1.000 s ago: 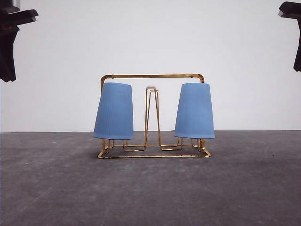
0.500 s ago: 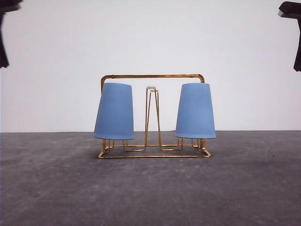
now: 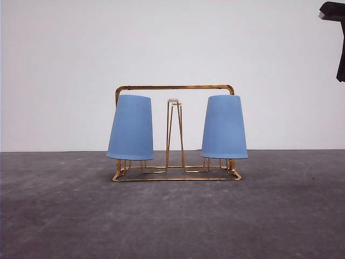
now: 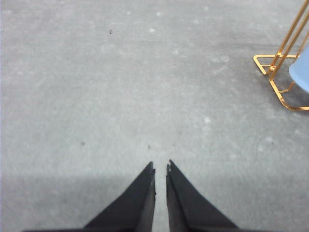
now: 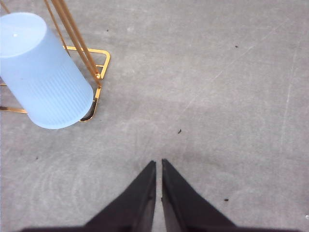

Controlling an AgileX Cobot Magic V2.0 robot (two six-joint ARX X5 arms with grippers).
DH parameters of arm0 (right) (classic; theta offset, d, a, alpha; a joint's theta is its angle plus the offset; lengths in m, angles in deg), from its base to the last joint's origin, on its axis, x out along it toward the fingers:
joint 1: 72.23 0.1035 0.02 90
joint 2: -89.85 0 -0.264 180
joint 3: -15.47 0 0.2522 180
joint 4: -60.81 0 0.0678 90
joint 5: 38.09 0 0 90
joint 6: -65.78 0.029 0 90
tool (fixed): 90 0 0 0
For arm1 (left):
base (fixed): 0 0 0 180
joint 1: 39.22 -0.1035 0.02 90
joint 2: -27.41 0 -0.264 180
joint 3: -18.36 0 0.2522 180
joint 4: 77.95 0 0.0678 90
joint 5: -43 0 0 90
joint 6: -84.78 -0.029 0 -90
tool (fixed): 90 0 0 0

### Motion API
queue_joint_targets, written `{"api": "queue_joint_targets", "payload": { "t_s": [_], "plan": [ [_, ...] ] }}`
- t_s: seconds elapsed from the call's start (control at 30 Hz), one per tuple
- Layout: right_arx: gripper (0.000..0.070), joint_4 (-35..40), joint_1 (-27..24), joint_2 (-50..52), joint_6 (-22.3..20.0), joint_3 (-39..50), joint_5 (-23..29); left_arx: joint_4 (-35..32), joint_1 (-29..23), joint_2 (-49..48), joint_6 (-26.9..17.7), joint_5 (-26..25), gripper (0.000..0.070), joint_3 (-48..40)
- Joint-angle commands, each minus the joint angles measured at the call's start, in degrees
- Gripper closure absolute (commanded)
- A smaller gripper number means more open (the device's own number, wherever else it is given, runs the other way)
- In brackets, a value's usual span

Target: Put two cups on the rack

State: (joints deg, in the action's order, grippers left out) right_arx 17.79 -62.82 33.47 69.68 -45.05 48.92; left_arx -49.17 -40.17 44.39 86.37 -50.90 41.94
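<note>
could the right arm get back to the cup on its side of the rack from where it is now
Probably yes. The right gripper, fingers together, hangs over bare table beside the rack, with nothing between it and that upside-down cup.

prongs hidden inside cups, right arm cropped

Even, diffuse lighting; no glare. Soft faint shadow under rack on table. Wrist views slightly soft, mildly washed out.
</note>
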Motion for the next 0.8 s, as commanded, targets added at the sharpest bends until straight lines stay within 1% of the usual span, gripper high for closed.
{"api": "queue_joint_targets", "payload": {
  "t_s": [0.0, 0.17, 0.33, 0.77],
  "plan": [
    [0.0684, 0.6, 0.2, -0.4, 0.6, -0.8, 0.0, -1.0, -0.1, -3.3, 0.9, 0.0, 0.0678, -1.8],
    [0.0684, 0.6, 0.2, -0.4, 0.6, -0.8, 0.0, -0.9, -0.1, -12.0, 2.5, 0.0, 0.0678, -6.4],
    [0.0684, 0.7, 0.2, -0.4, 0.6, -0.8, 0.1, -1.2, -0.1, -16.9, 3.2, 0.0, 0.0678, -7.9],
    [0.0684, 0.9, 0.2, -0.4, 0.6, -0.8, 0.1, -1.3, -0.1, -16.6, 3.6, 0.0, 0.0678, -8.0]
  ]
}}
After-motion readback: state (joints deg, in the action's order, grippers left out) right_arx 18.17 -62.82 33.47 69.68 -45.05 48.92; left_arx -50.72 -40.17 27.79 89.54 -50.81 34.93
